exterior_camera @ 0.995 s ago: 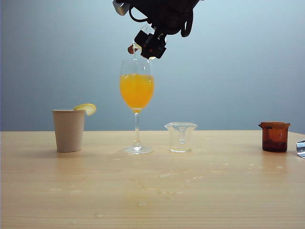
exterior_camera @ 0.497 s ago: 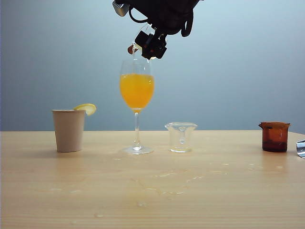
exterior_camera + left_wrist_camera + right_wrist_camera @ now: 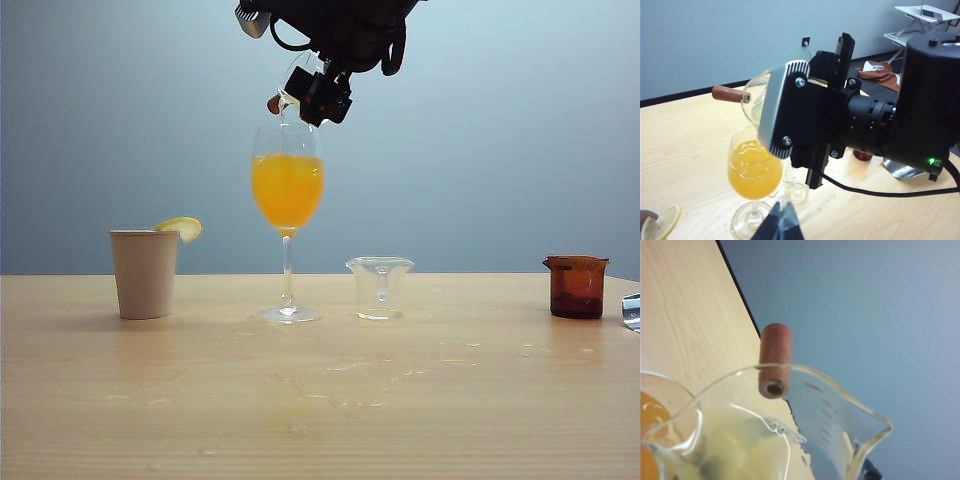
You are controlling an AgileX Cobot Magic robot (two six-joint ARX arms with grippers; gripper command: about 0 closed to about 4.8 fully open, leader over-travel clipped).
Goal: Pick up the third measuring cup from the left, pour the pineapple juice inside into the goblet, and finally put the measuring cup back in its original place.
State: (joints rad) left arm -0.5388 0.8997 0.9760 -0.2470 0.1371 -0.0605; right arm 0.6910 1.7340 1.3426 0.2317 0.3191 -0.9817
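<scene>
High over the table, my right gripper (image 3: 318, 95) is shut on the third measuring cup (image 3: 296, 78), a clear cup with a brown tab (image 3: 726, 93). The cup (image 3: 830, 410) is tipped, with its lip over the goblet (image 3: 287, 190). Pale pineapple juice (image 3: 757, 455) lies against the cup's lower wall. The goblet (image 3: 754, 170) stands upright and holds orange liquid to about three-quarters of the bowl. My left gripper (image 3: 781, 225) hangs shut high over the table, holding nothing; the exterior view does not show it.
A beige paper cup (image 3: 145, 273) with a lemon slice stands left of the goblet. To the goblet's right is a clear flared cup (image 3: 379, 287), and an amber cup (image 3: 577, 286) stands far right. A silver object (image 3: 632, 311) lies at the right edge. Droplets wet the tabletop (image 3: 350, 385).
</scene>
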